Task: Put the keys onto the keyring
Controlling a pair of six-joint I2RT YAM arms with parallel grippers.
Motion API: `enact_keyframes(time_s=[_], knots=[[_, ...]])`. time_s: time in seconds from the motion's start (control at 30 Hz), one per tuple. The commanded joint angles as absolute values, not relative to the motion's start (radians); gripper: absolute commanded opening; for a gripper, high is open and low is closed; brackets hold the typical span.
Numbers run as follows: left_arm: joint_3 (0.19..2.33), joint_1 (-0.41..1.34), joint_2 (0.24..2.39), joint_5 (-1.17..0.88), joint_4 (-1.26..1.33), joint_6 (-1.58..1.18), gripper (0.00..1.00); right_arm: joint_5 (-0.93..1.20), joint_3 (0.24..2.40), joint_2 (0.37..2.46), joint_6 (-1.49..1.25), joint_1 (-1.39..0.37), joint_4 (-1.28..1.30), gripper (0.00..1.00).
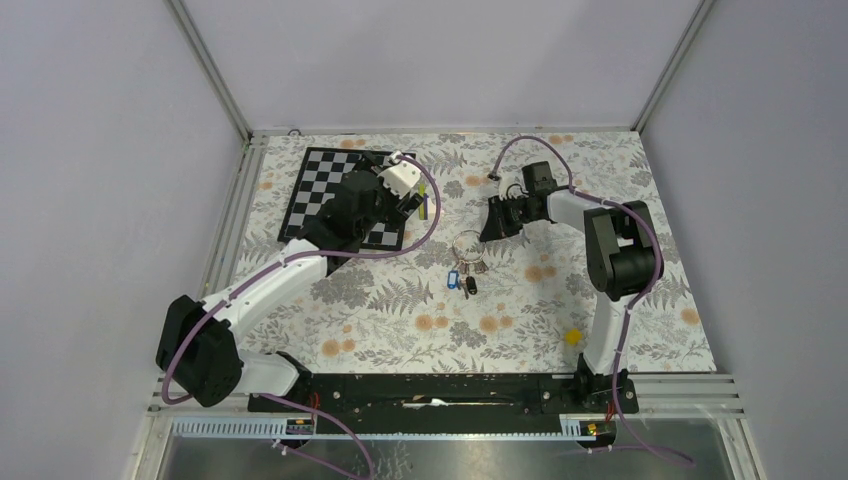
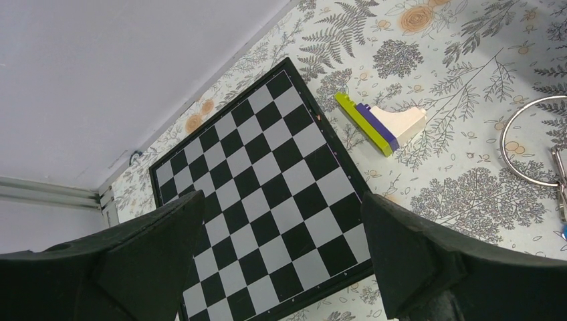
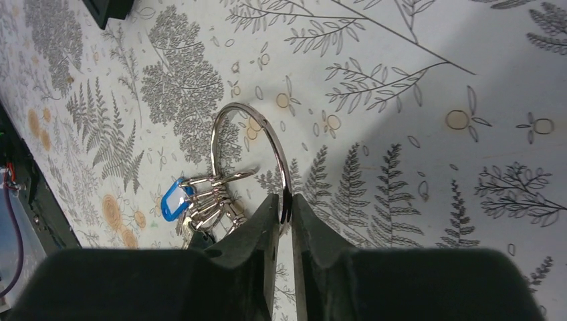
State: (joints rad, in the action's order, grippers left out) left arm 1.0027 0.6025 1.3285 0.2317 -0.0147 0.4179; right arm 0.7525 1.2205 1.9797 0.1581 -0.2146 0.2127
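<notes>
Right fingers [image 3: 254, 234]: pressing almost together, their black pads filling the bottom of the right wrist view.
Right gripper [image 3: 285, 200]: pinching the ring's wire between its tips, reaching in from the far right of the table.
Ring [image 3: 267, 130]: resting on the floral cloth [image 1: 400, 320] near the table's middle, one arc sitting between the right tips.
Metal pieces [image 3: 214, 200]: fanning out at the ring's side, just beside the right fingers.
Keys [image 1: 462, 282]: lying together on the cloth just nearward of the ring, touching the metal pieces. I cannot tell whether they are hanging on the wire.
Blue key [image 3: 172, 200]: showing its blue tag at the outer end of the fan.
Black key [image 1: 470, 286]: lying just right of the blue one.
Left gripper [image 2: 281, 200]: hovering over the chessboard's edge, fingers spread wide and gripping nothing.
Chessboard [image 2: 267, 134]: lying at the far left of the cloth.
Wedge [image 2: 401, 120]: white block with green and purple strips, lying between chessboard and ring.
Yellow block [image 1: 572, 337]: sitting alone near the right arm's base, well apart from the keys.
</notes>
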Motion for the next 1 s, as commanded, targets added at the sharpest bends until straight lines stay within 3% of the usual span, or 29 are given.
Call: enact_keyframes(time_s=[0.0,0.47,0.6,0.7,0.97], knots=[[0.997,0.597,1.287,0.215,0.004,0.41,0.99,0.711,1.286,2.011,0.15,-0.206,0.268,0.22],[1.002,0.597,1.26,0.215,-0.046,0.389,0.99,0.617,1.367,1.953,0.181,-0.164,0.338,0.61],[1.002,0.597,1.262,0.229,-0.071,0.375,0.99,0.571,1.351,1.87,0.195,-0.149,0.342,0.78],[0.992,0.587,1.253,0.239,-0.067,0.363,0.99,0.518,1.338,1.802,0.198,-0.142,0.345,0.99],[0.948,0.511,1.175,0.189,-0.023,0.315,0.99,0.339,1.245,1.588,0.204,-0.133,0.344,1.0]])
